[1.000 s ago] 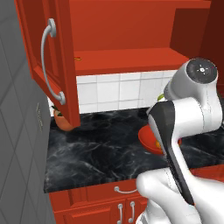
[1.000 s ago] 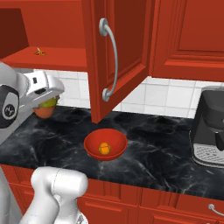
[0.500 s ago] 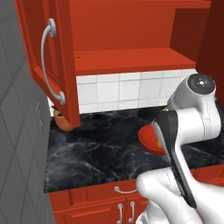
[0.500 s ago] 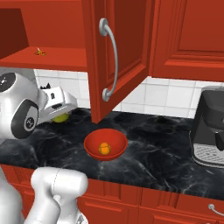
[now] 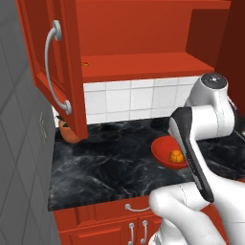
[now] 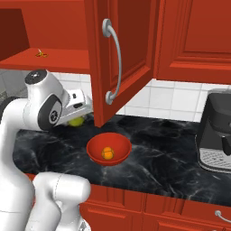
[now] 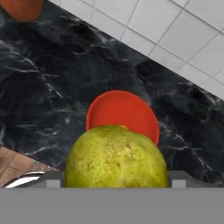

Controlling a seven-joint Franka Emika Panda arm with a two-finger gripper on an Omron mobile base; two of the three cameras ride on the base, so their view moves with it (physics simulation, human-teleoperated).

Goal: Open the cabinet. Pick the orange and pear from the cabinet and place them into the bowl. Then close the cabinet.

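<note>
The hand (image 6: 85, 108) grips the pear (image 7: 116, 156) above the counter (image 6: 171, 158), beside the bowl (image 6: 95, 155) holding the orange (image 6: 107, 153). Released short of the rim, the pear could roll away.

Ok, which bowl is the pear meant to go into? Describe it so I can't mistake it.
Look at the black marble counter under the open red cabinet. The bowl sits near its front edge, left of the coffee machine: wide, shallow, glossy red, with the orange already inside, unlike the terracotta pot.
</note>
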